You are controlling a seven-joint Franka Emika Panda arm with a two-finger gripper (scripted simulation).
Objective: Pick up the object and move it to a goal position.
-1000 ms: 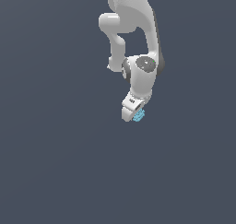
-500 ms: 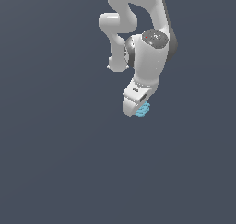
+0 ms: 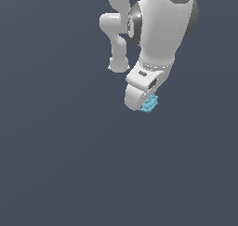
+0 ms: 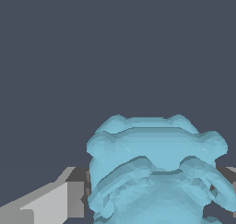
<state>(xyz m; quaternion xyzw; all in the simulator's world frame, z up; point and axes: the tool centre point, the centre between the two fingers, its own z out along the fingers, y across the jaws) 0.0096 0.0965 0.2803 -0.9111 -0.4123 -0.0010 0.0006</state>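
Note:
The object [image 3: 150,103] is a small light-blue, lumpy, ridged thing. In the exterior view it sticks out at the tip of my white gripper [image 3: 143,102], near the middle right of the picture. The gripper's hand hides most of it. In the wrist view the object [image 4: 156,172] fills the space between my fingers, and one grey finger [image 4: 69,195] shows pressed at its side. My gripper is shut on the object and holds it above the dark floor.
The white arm [image 3: 158,29] comes down from the upper edge of the exterior view. A plain dark grey floor [image 3: 60,164] lies all around. No goal marker shows.
The arm has swung nearer to the exterior camera and looks larger. The gripper, still holding the object, has lifted slightly.

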